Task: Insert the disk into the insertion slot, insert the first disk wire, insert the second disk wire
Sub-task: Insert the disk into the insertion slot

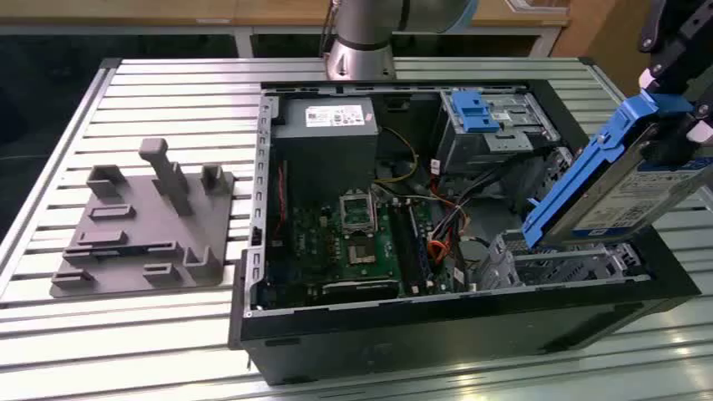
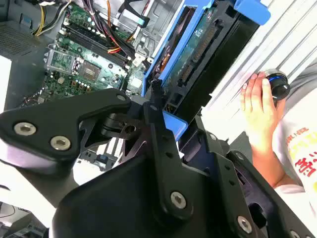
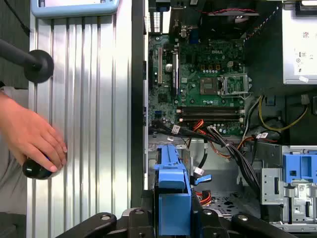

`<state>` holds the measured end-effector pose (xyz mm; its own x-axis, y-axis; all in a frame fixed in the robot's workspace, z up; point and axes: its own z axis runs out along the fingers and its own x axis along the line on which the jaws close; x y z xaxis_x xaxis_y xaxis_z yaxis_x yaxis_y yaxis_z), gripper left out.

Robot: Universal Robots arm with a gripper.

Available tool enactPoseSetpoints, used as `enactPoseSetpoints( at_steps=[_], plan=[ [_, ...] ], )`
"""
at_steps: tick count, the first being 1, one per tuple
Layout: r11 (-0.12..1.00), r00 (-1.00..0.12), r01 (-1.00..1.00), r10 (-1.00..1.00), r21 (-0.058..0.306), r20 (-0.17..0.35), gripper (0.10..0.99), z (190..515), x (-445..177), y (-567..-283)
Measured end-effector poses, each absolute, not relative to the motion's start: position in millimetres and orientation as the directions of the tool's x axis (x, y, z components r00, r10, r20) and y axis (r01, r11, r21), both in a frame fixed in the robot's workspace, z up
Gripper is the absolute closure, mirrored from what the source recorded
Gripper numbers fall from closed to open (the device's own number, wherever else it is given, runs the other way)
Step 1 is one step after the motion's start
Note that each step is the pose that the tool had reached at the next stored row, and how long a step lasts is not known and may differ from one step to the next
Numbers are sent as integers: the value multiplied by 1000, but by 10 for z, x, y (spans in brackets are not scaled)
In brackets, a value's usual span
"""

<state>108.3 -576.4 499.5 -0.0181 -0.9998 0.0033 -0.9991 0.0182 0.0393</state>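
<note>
Presently: gripper (image 1: pixel 675 125) sits at about 3 o'clock in the exterior view, above the open computer case (image 1: pixel 446 334). Fingers (image 2: pixel 159 129) are pinching the disk (image 1: pixel 637 196) at its upper end. The blue carrier frames the grey body, and the white label faces outward.

Disk attitude: steeply tilted, upper end toward 1 o'clock, lower end toward 7 o'clock. The lower end meets the top rim of the insertion slot (image 1: pixel 568 266), the low silver perforated bay at 4 o'clock in the exterior view. Cannot tell whether the two touch. The disk is not seated in the bay.

Inside the case:
- Green motherboard (image 1: pixel 356 242) lies near centre.
- Power supply (image 1: pixel 323 125) is at 12 o'clock of the motherboard.
- Taller silver cage (image 1: pixel 513 125) with its blue clip (image 1: pixel 473 113) stands at 12 o'clock of the slot, apart from the disk.
- Orange and black cables (image 1: pixel 437 246) lie between the motherboard and the slot.

Case stands on a slatted metal worktop (image 1: pixel 167 334). Grey fixture (image 1: pixel 139 225) rests at 9 o'clock, close beside the case. Arm (image 1: pixel 362 42) rises at 12 o'clock.

In both wrist views a person's hand (image 3: pixel 32 136) rests on the worktop beside the case, covering a black knob (image 3: pixel 34 169).
</note>
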Motion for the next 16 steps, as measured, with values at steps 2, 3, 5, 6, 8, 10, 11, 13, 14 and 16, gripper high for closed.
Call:
enactPoseSetpoints(
  at_steps=[2,3,5,6,8,10,11,13,14,16],
  plan=[
    [18,-18,-999,-1000,39,3,722,4995,1083,-5764],
    [18,-18,-999,-1000,39,3,722,4995,1083,-5764],
    [18,-18,-999,-1000,39,3,722,4995,1083,-5764],
    [18,-18,-999,-1000,39,3,722,4996,1083,-5764],
    [18,-18,-999,-1000,39,3,722,4995,1083,-5764],
    [18,-18,-999,-1000,39,3,722,4996,1083,-5764],
    [18,-18,-999,-1000,39,3,722,4997,1083,-5763],
    [18,-18,-999,-1000,38,-1,722,4996,1083,-5764],
    [18,-18,-999,-1000,37,-3,722,4996,1083,-5764],
    [18,-18,-999,-1000,36,-8,722,4995,1082,-5764]
  ],
)
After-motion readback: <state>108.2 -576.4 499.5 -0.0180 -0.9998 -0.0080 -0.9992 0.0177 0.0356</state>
